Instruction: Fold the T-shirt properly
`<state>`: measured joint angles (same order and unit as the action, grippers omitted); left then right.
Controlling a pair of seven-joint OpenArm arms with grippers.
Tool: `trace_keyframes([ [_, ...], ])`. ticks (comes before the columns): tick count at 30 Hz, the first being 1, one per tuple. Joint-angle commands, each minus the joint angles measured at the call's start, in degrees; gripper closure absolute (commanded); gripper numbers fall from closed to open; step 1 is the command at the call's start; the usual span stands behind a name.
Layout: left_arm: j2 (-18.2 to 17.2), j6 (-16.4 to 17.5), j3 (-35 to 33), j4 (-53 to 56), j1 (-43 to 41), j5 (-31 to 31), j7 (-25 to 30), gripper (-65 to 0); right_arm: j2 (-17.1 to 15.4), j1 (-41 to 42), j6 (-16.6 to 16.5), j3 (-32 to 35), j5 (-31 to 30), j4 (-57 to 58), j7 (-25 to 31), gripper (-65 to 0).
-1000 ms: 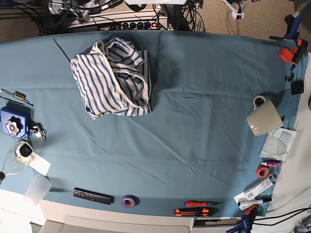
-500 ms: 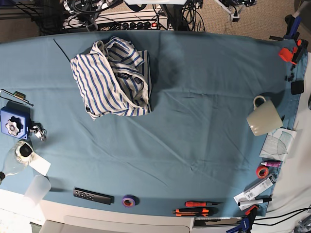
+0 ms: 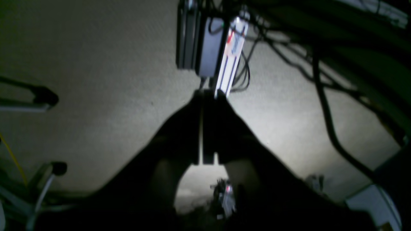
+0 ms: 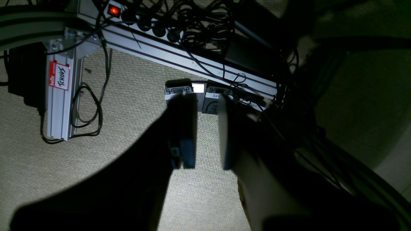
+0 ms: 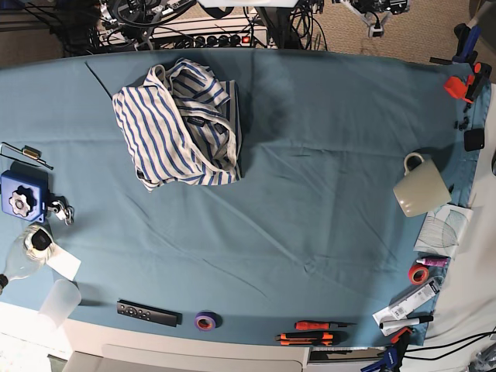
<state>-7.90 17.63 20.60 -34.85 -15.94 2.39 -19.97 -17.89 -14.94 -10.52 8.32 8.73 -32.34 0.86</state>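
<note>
The T-shirt [image 5: 180, 124], white with thin blue stripes, lies crumpled in a heap on the far left part of the teal tablecloth [image 5: 325, 155]. A dark label shows in its folds. Neither gripper is near it. Both arms are behind the table's far edge, with only bits of them showing at the top of the base view. In the left wrist view my left gripper [image 3: 208, 96] is shut and empty above the carpet. In the right wrist view my right gripper [image 4: 205, 99] is open over the floor, its fingers [image 4: 183, 128] holding nothing.
A pale mug [image 5: 422, 190] stands at the right. A remote [image 5: 147, 312], a tape roll [image 5: 205, 319] and orange-handled tools [image 5: 310, 333] line the near edge. A blue device [image 5: 19, 198] and a plastic cup [image 5: 60, 301] sit at the left. A power strip [image 4: 141, 22] lies below the right gripper.
The arm parts at the base view's top edge have shifted slightly. The T-shirt and the other things on the table have not moved.
</note>
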Motion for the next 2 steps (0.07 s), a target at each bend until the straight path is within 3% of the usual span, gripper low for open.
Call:
trace_keyframes([
  [1,-0.3,0.2,0.1,-0.3,-0.4,0.2,-0.2,0.0,-0.9,0.0,-0.1,-0.1,-0.3,-0.3,0.6,-12.5],
  [2,-0.3,0.2,0.1,-0.3,-0.4,0.2,-0.2,0.0,-0.9,0.0,-0.1,-0.1,-0.3,-0.3,0.6,-12.5],
])
